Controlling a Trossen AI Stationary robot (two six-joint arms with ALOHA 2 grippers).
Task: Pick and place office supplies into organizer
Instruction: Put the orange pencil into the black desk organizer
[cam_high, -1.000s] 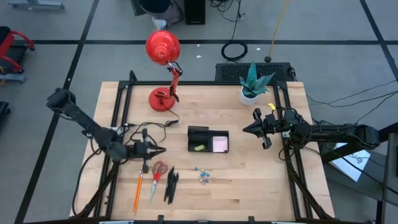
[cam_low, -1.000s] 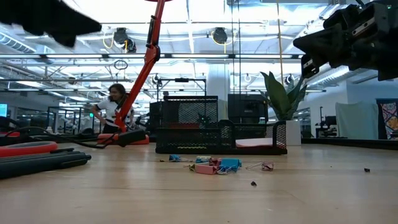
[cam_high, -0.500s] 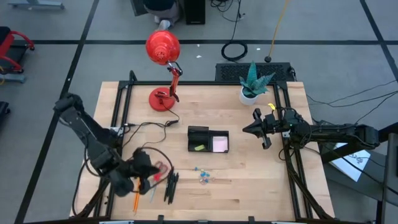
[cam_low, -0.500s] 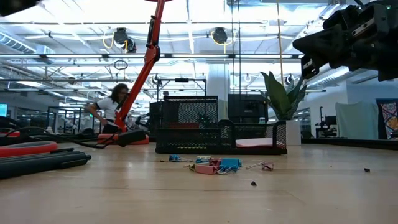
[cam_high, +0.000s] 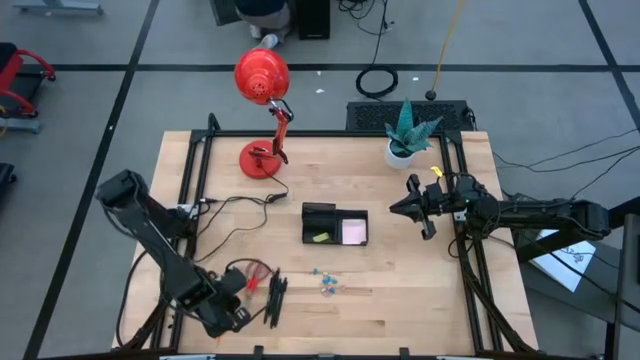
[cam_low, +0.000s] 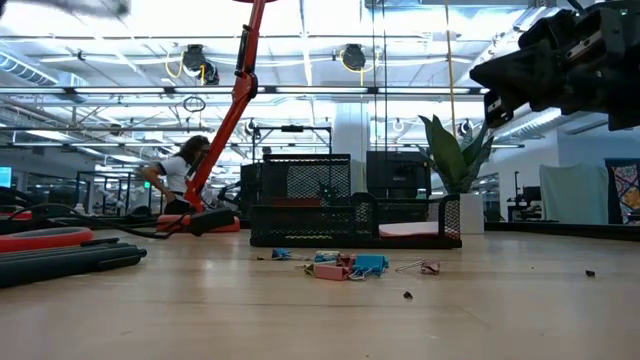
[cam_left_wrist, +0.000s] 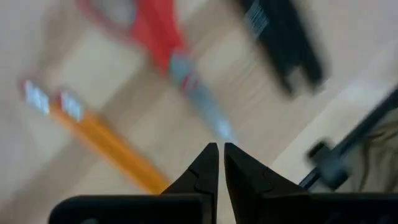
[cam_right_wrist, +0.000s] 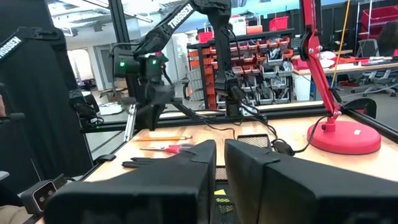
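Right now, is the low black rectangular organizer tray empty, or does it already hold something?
Not empty. In the high view the low black organizer tray holds a yellow-green small piece in its left part and a pale square sticky-note pad in its right part.

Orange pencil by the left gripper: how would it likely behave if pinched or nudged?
The orange pencil looks long, thin and straight, so it is probably stiff and light. Lying flat on the bare wooden table, it may roll sideways if nudged. The left gripper, nearly closed above it, would probably have to pinch across its narrow shaft; off-centre, it could pivot.
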